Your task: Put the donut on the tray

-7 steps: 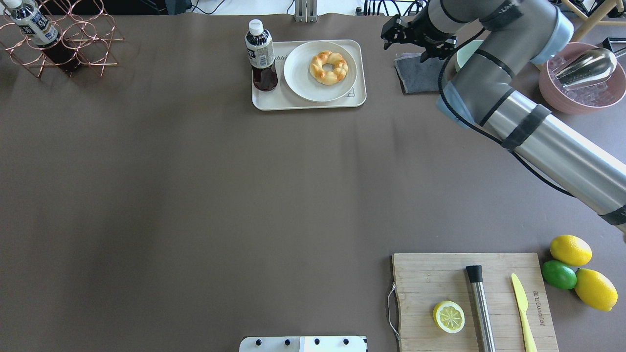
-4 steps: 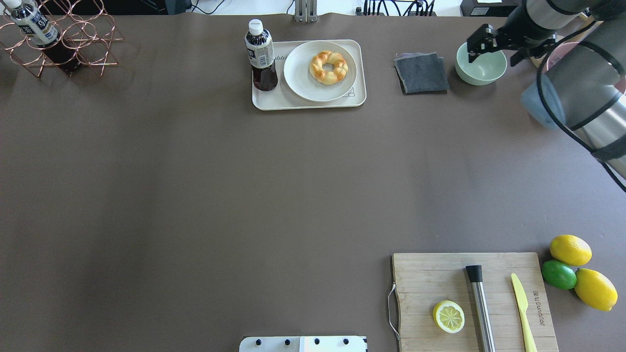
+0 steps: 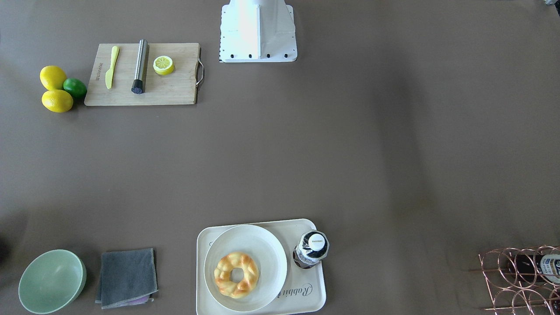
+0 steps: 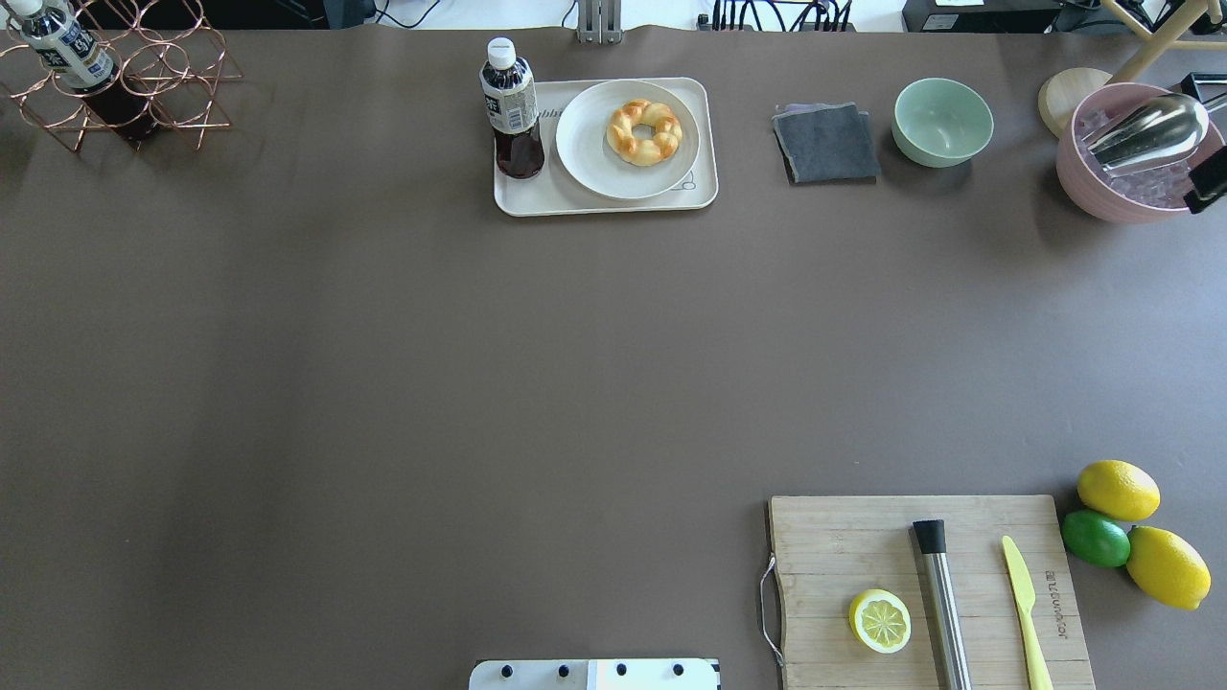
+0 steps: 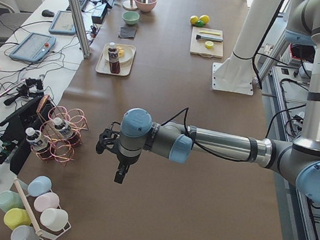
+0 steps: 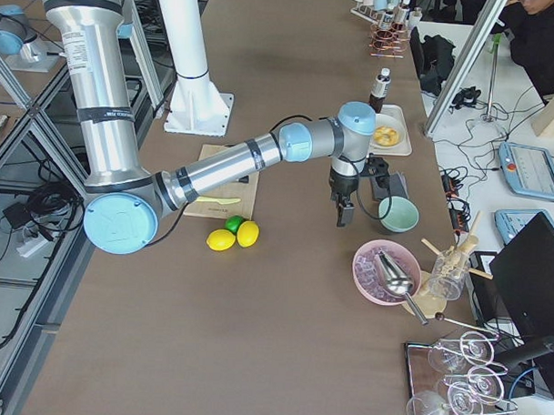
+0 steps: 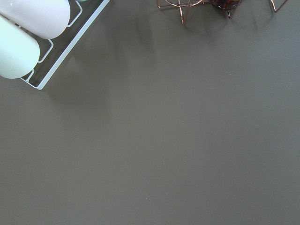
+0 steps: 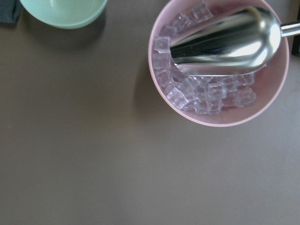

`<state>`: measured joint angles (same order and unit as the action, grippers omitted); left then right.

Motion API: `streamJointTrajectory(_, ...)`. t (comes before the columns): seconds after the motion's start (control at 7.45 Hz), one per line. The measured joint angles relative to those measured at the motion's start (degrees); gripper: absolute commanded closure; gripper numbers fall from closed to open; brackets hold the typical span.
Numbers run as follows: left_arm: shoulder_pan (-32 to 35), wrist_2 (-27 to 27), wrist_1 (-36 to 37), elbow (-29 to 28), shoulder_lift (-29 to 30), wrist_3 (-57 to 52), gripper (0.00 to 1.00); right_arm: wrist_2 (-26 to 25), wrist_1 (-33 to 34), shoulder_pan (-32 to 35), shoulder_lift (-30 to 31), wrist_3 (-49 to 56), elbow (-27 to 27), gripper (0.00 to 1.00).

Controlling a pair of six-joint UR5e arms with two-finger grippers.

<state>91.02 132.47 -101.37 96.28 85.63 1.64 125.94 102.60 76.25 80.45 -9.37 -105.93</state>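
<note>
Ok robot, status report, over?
Left gripper, right gripper: far from tray, open or shut unclear. Donut on plate, on tray. Bottle shares tray, apart from donut.

Donut (image 4: 644,132): glossy, lumpy crust. Plate (image 4: 594,165): smooth, matt white. Tray (image 4: 537,199): smooth cream, low sheen, plastic by appearance. Bottle (image 4: 518,149): clear plastic. Table cover (image 4: 383,383): matt brown, faintly rippled. Cutting board (image 4: 844,546): pale wood with visible grain; handle (image 4: 765,613) is metal wire. Scoop (image 8: 225,40): polished metal, mirror-bright. Pink bowl (image 8: 276,79): smooth, matt. Ice cubes (image 8: 187,93): clear, glassy. Green bowl (image 4: 942,122): smooth, soft sheen. Cloth (image 4: 826,142): grey fabric, matt. Rack (image 4: 173,57): shiny copper-coloured wire.
</note>
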Motion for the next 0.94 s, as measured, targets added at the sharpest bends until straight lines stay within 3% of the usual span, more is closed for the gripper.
streamJointTrajectory(0.27, 0.03, -2.54, 0.27, -0.8, 0.29, 0.12, 0.02, 2.47, 3.31, 6.8, 4.73, 11.19, 0.11, 0.0)
streamJointTrajectory(0.54, -0.09, -2.22, 0.9, -1.09, 0.47, 0.12, 0.02, 6.24, 4.43, 11.73, 9.19, 14.22, 0.2, 0.0)
streamJointTrajectory(0.94, -0.03, -1.42, 0.44, -0.63, 0.61, -0.16, 0.02, 7.32, 4.61, 15.94, 12.35, 16.95, 0.45, 0.0)
